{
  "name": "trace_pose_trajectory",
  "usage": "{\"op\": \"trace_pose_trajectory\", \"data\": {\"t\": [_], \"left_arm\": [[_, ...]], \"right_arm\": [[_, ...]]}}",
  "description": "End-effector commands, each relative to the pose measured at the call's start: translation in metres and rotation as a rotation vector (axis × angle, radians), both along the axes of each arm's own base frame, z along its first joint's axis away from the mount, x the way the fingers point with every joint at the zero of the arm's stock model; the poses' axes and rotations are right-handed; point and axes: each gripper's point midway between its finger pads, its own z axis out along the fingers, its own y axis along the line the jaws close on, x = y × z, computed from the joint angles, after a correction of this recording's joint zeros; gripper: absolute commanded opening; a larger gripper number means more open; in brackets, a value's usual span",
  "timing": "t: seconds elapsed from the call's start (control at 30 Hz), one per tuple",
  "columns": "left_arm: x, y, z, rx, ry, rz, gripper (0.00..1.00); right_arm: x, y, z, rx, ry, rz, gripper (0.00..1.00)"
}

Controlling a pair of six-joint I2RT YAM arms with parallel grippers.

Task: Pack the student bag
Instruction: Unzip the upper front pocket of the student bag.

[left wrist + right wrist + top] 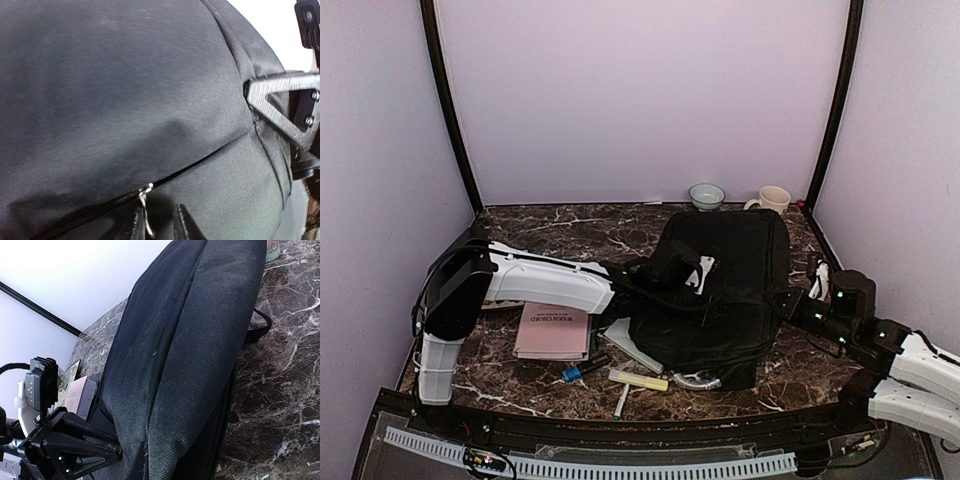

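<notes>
Nearest the arms, on the table (520, 385), lie a pen (622, 401), a yellow highlighter (638, 379) and a blue marker (583, 370). Just behind them are a pink book (553, 330) and a grey flat item (628, 347) w/ one end under the bag. All these are outside the bag, so I judge nothing is packed yet; the inside is hidden.

The bag (725, 290) lies in the middle of the table, a bit to the right. L gripper (159, 228) is on its top, at the zip (200, 161). Its fingers are parted a little, and the metal pull (146, 212) hangs loose btw them, not clamped. R gripper (796, 302) is clenched on fabric at the bag's right edge, prob. to steady it. The step in hand seems to be opening the zip; how far it is open I cannot tell. Left to do: open bag, put in book, pens etc., close.

Far behind the bag, at the wall, stand a bowl (706, 195) and a mug (773, 199).
</notes>
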Motion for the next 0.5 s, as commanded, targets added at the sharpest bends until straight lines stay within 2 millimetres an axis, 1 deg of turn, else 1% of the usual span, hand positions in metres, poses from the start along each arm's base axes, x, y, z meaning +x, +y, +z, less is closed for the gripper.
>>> {"op": "trace_pose_trajectory", "data": {"t": [0.0, 0.07, 0.1, 0.33, 0.47], "left_arm": [[-0.002, -0.003, -0.009, 0.068, -0.041, -0.004, 0.13], [0.001, -0.002, -0.01, 0.091, -0.065, 0.012, 0.02], [0.002, -0.001, -0.011, 0.103, -0.075, 0.02, 0.0], [0.017, 0.016, -0.015, 0.203, -0.133, 0.093, 0.0], [0.021, 0.026, -0.014, 0.234, -0.163, 0.118, 0.0]], "right_arm": [[0.007, 0.002, 0.024, 0.049, -0.093, -0.008, 0.0], [0.006, 0.001, 0.023, 0.049, -0.091, -0.011, 0.0], [0.006, 0.001, 0.022, 0.046, -0.089, -0.013, 0.0], [0.007, -0.001, 0.02, 0.041, -0.089, -0.023, 0.0], [0.007, -0.001, 0.019, 0.032, -0.089, -0.023, 0.0]]}}
